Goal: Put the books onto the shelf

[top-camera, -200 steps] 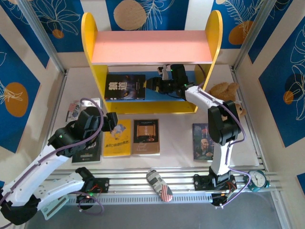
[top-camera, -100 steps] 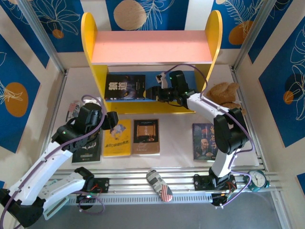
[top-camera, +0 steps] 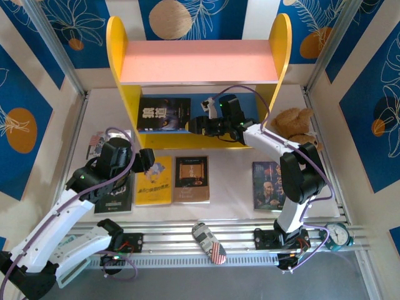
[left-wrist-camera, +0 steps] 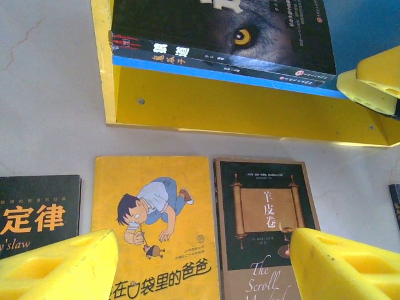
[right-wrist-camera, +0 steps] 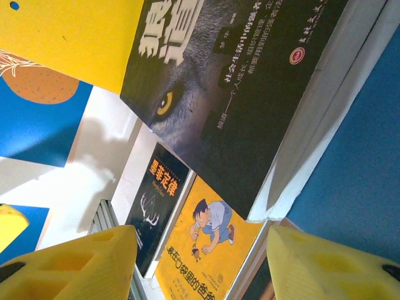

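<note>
The shelf (top-camera: 115,62) stands at the back of the surface (top-camera: 231,187), and its blue lower board (left-wrist-camera: 359,31) carries two stacked books, the top one black with white characters (top-camera: 164,114) and a wolf's amber eye on the cover. They lie flat at the left end of that board, against the yellow side panel, under the pink top board (top-camera: 200,61). The right pincer (top-camera: 194,125) reaches into the lower level just to the right of those books. Its foam pads are spread, with nothing pinched between them. The other four books lie flat in a row in front of the shelf. The black book with the gold title (left-wrist-camera: 37,212) lies out to the left, and the left arm covers much of it from above. The yellow book (top-camera: 154,180) and the brown-black book with the orange panel (top-camera: 191,179) lie side by side before the shelf's left half. The dark blue book with the man's portrait (top-camera: 264,187) lies before the right end, its right edge hidden by the right arm. The left pincer (left-wrist-camera: 203,250) hangs over the yellow and brown-black books, its pads wide apart and gripping nothing. Right of the shelf sits a brown furry thing (top-camera: 294,119) that is too small to make out.
</note>
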{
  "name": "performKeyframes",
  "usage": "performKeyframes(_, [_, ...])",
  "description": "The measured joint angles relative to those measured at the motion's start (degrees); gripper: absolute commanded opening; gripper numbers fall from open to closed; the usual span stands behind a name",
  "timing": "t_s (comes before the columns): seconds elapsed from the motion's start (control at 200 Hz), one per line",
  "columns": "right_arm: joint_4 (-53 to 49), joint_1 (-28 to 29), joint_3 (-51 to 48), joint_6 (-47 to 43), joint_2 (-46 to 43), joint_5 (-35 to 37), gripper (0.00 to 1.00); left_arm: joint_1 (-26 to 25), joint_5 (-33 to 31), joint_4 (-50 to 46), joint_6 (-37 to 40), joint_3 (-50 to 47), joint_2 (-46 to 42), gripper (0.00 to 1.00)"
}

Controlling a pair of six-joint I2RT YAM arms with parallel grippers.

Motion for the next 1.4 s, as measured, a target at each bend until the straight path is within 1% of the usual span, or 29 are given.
performKeyframes(0.615, [-0.2,0.9,2.1,0.0,1.7,0.0,0.58,0.0,0.0,0.2,0.0,-0.3,-0.1,0.73])
performKeyframes(1.401, [-2.1,0.4,3.7,-0.2,2.8,-0.5,0.59,0.3,0.4,0.4,0.0,-1.0,-0.2,0.74])
